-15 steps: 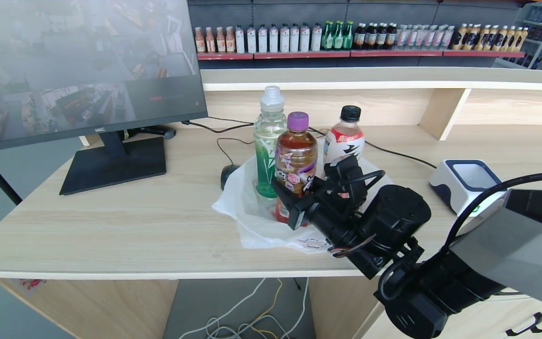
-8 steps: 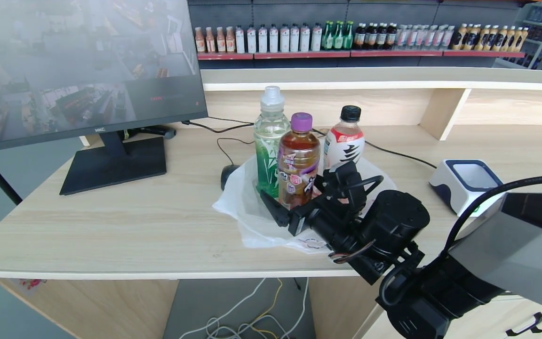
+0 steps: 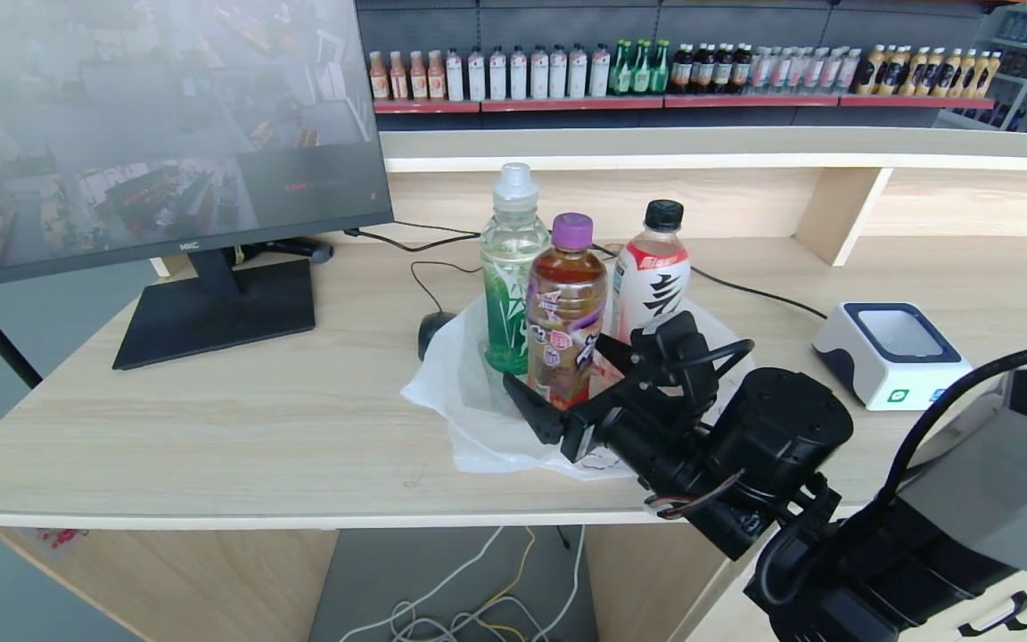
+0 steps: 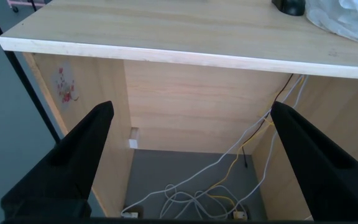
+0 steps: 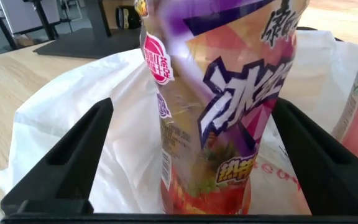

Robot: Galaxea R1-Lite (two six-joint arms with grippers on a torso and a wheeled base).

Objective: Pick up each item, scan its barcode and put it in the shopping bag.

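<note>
Right hand (image 3: pixel 562 370) spread, gripping nothing: purple-capped bottle (image 3: pixel 566 294) stands upright on the shopping bag (image 3: pixel 455 401) mid-tabletop (image 3: pixel 255 419), 11 o'clock from my wrist, its base between my fingers, so I would judge the exit lies toward 5 o'clock.

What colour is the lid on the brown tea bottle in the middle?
Purple. The lid shows best in the head view.

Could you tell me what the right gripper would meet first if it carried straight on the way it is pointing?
Most likely the purple-capped tea bottle, standing on the white shopping bag just ahead of the right gripper, in line with its open fingers.
</note>
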